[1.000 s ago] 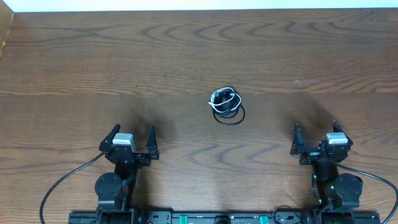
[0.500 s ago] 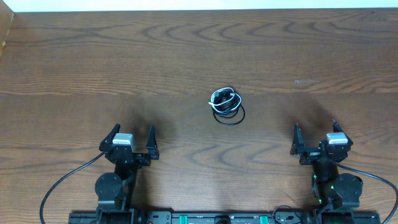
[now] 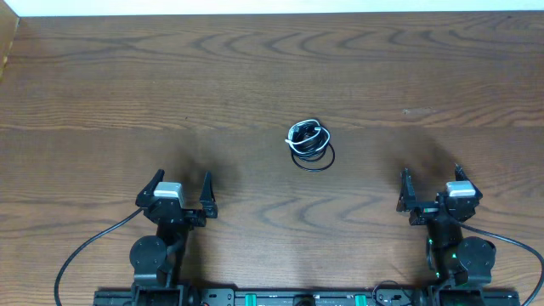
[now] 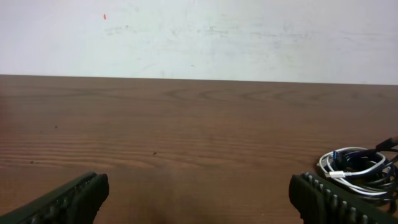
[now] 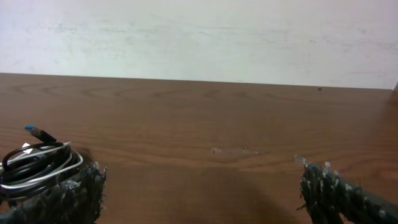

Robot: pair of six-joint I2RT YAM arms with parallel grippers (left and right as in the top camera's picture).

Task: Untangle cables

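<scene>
The cables (image 3: 309, 143) lie as one small black-and-white knot at the table's middle, with a black loop at its near side. In the left wrist view the cables (image 4: 357, 171) sit at the far right; in the right wrist view the cables (image 5: 38, 167) sit at the far left, a blue-tipped plug sticking out. My left gripper (image 3: 179, 186) is open and empty at the near left. My right gripper (image 3: 432, 179) is open and empty at the near right. Both are well apart from the knot.
The wooden table (image 3: 255, 76) ends at a white wall at the back. Thick black cords (image 3: 89, 246) run from the arm bases at the near edge. A faint pale scuff (image 3: 418, 111) marks the wood at the right.
</scene>
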